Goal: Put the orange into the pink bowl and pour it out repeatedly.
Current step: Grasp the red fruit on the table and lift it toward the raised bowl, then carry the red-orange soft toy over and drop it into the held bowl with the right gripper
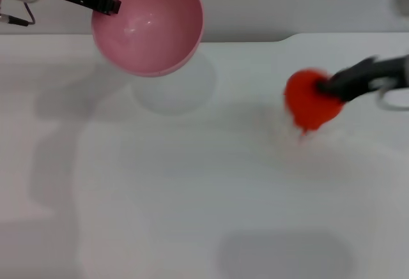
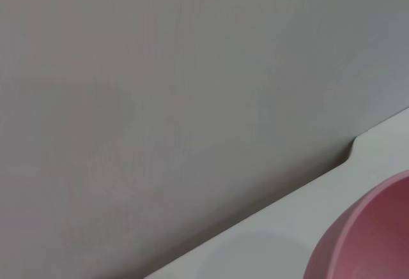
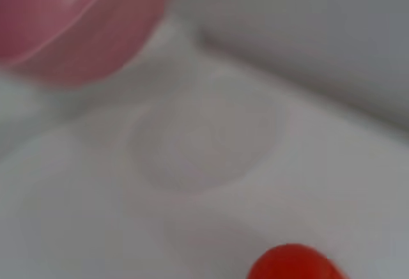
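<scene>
The pink bowl (image 1: 148,22) hangs in the air at the back left, tilted with its empty inside facing me. My left gripper (image 1: 108,4) is shut on its rim. Part of the bowl shows in the left wrist view (image 2: 370,241) and in the right wrist view (image 3: 70,23). The orange (image 1: 310,99) is on the right, blurred, just above the white table (image 1: 204,196). My right gripper (image 1: 324,87) is shut on the orange, reaching in from the right. The orange also shows in the right wrist view (image 3: 294,263).
A faint round shadow (image 1: 172,90) lies on the table under the bowl. The table's back edge (image 1: 281,37) has a step, with a grey wall (image 1: 287,1) behind it.
</scene>
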Available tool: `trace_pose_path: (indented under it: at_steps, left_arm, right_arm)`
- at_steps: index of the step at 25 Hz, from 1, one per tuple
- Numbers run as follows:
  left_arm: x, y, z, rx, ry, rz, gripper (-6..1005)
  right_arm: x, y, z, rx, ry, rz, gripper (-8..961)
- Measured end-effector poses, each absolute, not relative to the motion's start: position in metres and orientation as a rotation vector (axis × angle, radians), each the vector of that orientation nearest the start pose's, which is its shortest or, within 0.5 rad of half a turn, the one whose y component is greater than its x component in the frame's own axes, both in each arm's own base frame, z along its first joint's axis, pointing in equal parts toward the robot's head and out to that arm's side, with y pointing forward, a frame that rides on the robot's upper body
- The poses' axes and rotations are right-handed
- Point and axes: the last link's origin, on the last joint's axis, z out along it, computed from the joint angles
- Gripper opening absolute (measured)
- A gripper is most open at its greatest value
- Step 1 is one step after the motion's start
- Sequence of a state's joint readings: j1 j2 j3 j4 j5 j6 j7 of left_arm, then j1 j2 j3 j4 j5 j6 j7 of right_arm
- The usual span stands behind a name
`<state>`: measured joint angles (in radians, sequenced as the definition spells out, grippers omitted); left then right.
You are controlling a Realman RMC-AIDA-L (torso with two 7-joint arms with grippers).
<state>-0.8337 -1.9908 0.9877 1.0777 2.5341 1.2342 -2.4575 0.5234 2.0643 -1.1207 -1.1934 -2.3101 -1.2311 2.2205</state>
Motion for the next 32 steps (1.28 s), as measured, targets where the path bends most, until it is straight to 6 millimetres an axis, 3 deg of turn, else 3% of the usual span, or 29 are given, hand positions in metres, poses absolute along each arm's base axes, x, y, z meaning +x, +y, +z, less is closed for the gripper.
trace_pose_path:
  at_steps: [4,7,11,16,20,25,32]
  left_arm:
    - [-0.161,0.456,0.070,-2.323,-0.908,-0.020,39]
    - [-0.160,0.454,0.062,-2.343,-0.906,-0.010,39]
    - [-0.156,0.448,0.045,-2.384,-0.896,0.012,39]
    - [-0.148,0.443,0.027,-2.436,-0.861,0.036,39]
    - [-0.145,0.442,0.021,-2.446,-0.846,0.049,40]
    - [-0.143,0.442,0.020,-2.453,-0.842,0.044,40]
    - [-0.143,0.442,0.019,-2.454,-0.834,0.045,40]
  right_arm:
    - [0.203,0.386,0.079,-2.331,0.739,0.179,65]
    - [0.180,0.383,0.100,-2.295,0.639,0.263,53]
    - [0.138,0.378,0.112,-2.311,0.478,0.373,53]
    - [0.093,0.375,0.093,-2.418,0.297,0.394,53]
    - [0.073,0.374,0.070,-2.499,0.216,0.377,53]
    - [0.066,0.373,0.043,-2.564,0.178,0.355,52]
    - [0.072,0.385,0.014,-2.612,0.198,0.312,52]
